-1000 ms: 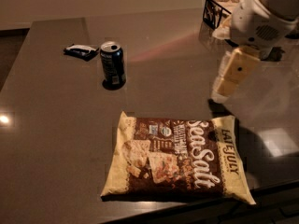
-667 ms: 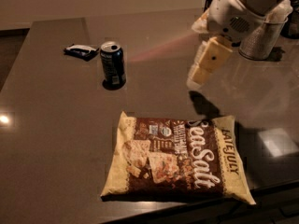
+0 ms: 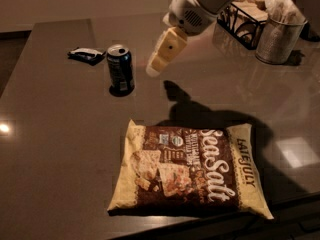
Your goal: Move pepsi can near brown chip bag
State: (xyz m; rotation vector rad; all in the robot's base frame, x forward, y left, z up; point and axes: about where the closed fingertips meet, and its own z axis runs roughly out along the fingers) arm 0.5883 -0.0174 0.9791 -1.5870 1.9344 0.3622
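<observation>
The pepsi can (image 3: 120,69) stands upright on the dark table, left of centre, navy blue with a silver top. The brown chip bag (image 3: 190,170) lies flat near the front edge, with "Sea Salt" script and cream-yellow edges. My gripper (image 3: 159,59) hangs in the air just to the right of the can, a little above the can's top, pointing down and to the left. It does not touch the can. The arm reaches in from the upper right.
A small flat dark wrapper with a white patch (image 3: 86,54) lies left of the can. A wire basket (image 3: 244,20) and a metal cup of napkins (image 3: 277,33) stand at the back right. The table's front edge (image 3: 210,224) runs just below the bag.
The gripper has moved left across the table, from the far right to just beside the can. The can and the bag have not moved.
</observation>
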